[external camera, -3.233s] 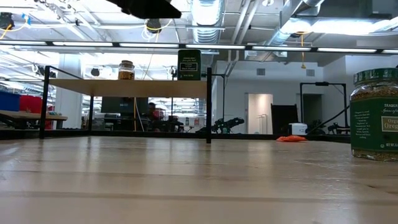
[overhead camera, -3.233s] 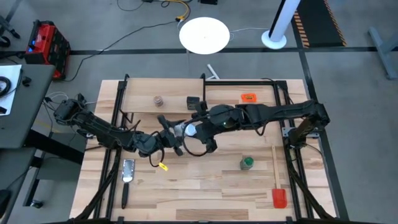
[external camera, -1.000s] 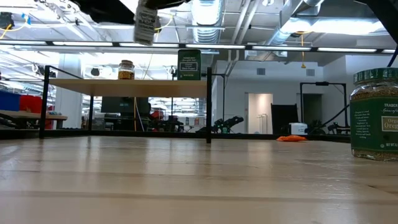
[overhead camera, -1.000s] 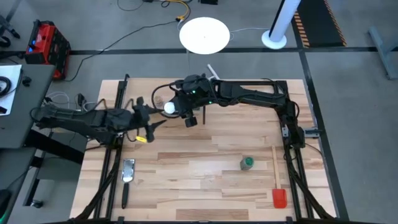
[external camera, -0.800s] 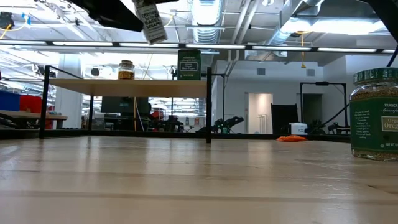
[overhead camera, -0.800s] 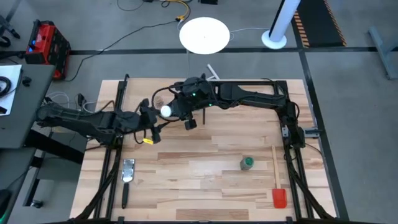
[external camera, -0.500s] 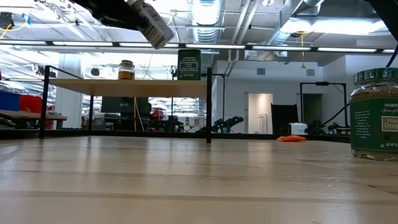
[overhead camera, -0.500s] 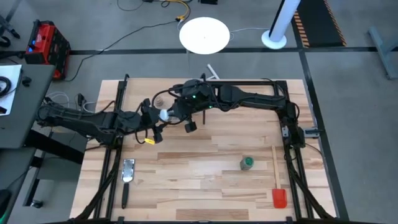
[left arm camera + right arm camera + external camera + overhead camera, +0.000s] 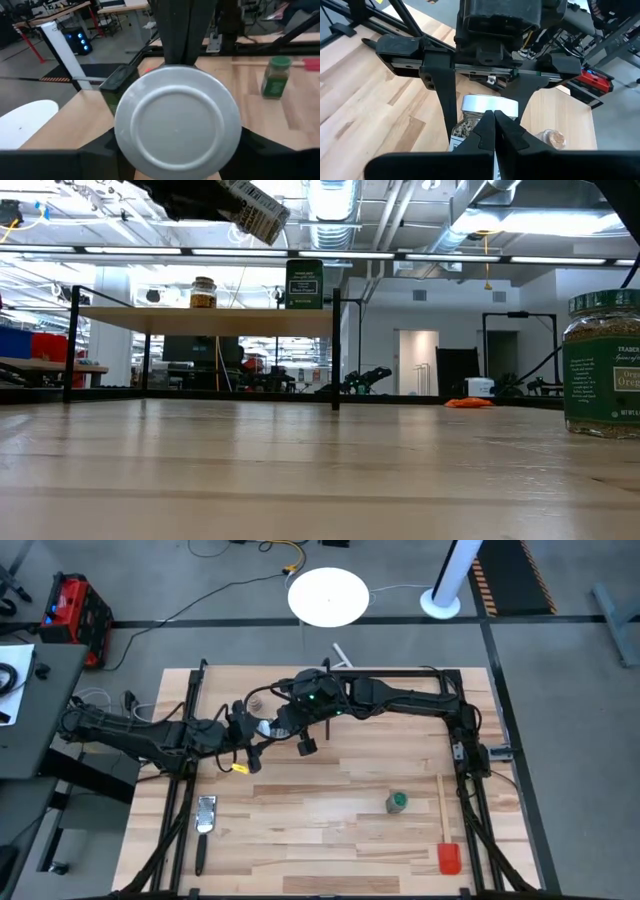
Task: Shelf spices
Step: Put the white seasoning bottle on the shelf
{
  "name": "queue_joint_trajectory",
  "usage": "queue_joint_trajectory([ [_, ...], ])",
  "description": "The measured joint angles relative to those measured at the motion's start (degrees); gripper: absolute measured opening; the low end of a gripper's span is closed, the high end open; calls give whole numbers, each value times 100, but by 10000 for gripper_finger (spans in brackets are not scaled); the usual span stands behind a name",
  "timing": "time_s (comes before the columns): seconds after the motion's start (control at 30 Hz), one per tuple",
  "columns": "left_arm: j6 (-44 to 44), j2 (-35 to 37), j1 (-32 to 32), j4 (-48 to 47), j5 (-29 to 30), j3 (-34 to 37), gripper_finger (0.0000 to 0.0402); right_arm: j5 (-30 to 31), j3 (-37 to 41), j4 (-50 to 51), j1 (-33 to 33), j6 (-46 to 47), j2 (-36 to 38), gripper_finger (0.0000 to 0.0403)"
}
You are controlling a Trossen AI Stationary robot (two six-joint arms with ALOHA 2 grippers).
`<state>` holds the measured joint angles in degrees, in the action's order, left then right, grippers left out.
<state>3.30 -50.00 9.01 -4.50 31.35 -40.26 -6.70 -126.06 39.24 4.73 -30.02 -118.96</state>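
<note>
Overhead pipes and office lights filled the low view, where the clear jar (image 9: 255, 212) was cut off at the frame top, tilted, its black holder in view beside it. Seen from above, the jar was mostly covered by both arms over the shelf (image 9: 225, 700). The white lid (image 9: 176, 127) was seen gripped between the left end effector (image 9: 481, 105) fingers. The right end effector (image 9: 494, 131) was fully closed, empty, just beside the jar. The brownish jar (image 9: 203, 292) and black tin (image 9: 304, 284) were stood on the shelf; the green-lidded jar (image 9: 398, 802) was left on the tabletop (image 9: 330, 830).
</note>
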Motion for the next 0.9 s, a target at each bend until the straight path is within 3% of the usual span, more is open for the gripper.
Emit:
queue_joint_trajectory([
  [0.6, 37, 2, 334, 569, -1024, 1, 196, -294, 9, 76, -367, 126, -2, 5],
  [0.9, 151, 2, 342, 407, -1072, 1, 196, -296, 84, 249, -367, 149, -2, 5],
])
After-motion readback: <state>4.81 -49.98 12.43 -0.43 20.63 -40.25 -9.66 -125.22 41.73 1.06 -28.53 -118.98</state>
